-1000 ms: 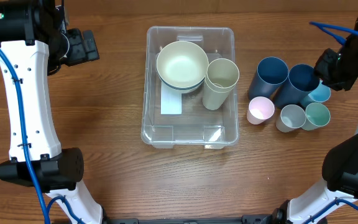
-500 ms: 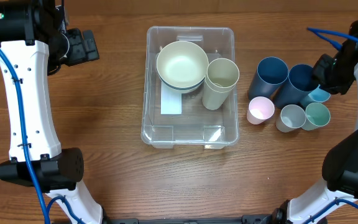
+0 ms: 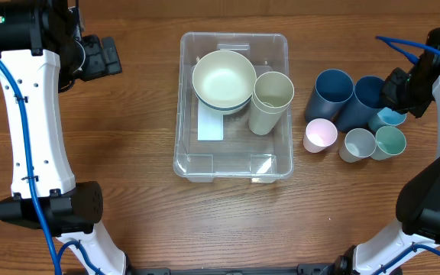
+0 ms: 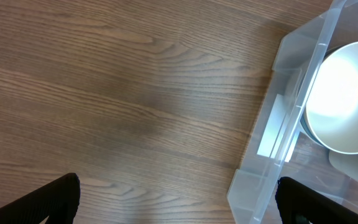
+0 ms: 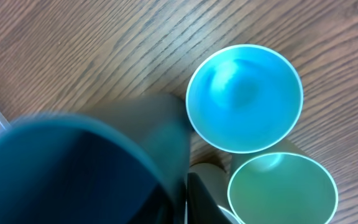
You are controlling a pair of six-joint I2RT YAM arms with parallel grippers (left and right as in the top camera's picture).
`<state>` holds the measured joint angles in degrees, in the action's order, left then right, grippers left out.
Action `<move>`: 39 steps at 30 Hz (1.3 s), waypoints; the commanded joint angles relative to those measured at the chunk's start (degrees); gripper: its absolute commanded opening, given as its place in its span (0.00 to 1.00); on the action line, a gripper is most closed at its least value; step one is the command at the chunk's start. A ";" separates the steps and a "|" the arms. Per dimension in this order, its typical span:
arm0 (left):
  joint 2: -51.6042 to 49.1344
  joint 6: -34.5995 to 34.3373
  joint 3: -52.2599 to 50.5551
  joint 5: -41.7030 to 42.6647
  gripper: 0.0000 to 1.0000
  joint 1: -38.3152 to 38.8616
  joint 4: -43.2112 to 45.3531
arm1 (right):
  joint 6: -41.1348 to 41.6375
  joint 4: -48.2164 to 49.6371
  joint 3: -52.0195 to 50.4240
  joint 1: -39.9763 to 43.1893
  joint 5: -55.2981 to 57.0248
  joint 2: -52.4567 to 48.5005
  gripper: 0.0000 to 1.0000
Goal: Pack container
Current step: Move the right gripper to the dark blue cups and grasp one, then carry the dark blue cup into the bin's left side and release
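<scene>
The clear container [image 3: 234, 158] sits mid-table with a white label [image 3: 211, 126] on its bottom. Inside it are a cream bowl [image 3: 223, 79] stacked on a darker one and a cream cup [image 3: 271, 101] standing upright. My right gripper [image 3: 392, 90] is shut on the wall of the right dark blue cup [image 3: 365, 98]; in the right wrist view that cup [image 5: 73, 168] fills the left and my gripper [image 5: 182, 199] pinches its rim. My left gripper [image 3: 105, 57] hangs open over bare wood left of the container [image 4: 272, 143], nothing between its fingers [image 4: 55, 202].
Right of the container stand a second dark blue cup [image 3: 331, 93], a pink cup [image 3: 320, 136], a grey cup [image 3: 357, 143], a light blue cup [image 5: 244, 99] and a green cup [image 5: 283, 190], packed close together. Both arm bases stand at the table's front corners.
My right gripper has settled lower onto the right dark blue cup and closed on its wall. The left arm and the container's contents have not moved.
</scene>
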<state>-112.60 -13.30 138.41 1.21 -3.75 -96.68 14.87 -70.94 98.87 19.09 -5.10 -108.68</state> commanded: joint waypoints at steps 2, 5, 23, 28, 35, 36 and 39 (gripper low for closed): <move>0.22 1.09 0.46 -0.35 1.00 0.13 -0.11 | 0.48 0.70 -0.13 0.22 -0.11 1.20 0.04; 0.22 1.09 0.46 -0.33 1.00 0.13 -0.11 | 0.90 0.70 -0.11 0.22 -0.11 1.20 0.04; 0.22 1.09 0.46 -0.35 1.00 0.13 -0.11 | 0.87 1.07 8.85 0.22 0.11 1.22 0.04; 0.22 1.09 0.46 -0.33 1.00 0.13 -0.11 | 0.90 -0.15 14.49 0.22 0.04 1.22 0.04; 0.22 1.09 0.46 -0.35 1.00 0.13 -0.11 | 1.70 -12.00 31.04 0.09 -2.73 1.31 0.04; 0.22 1.09 0.46 -0.35 1.00 0.13 -0.11 | 1.70 -14.29 34.38 0.09 -2.80 1.31 0.04; 0.22 1.09 0.46 -0.33 1.00 0.13 -0.11 | 1.18 -19.26 41.53 -0.31 -5.66 1.31 0.04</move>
<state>-112.60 -13.30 138.41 1.21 -3.75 -96.71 16.10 -87.44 132.44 19.09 -7.33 -108.71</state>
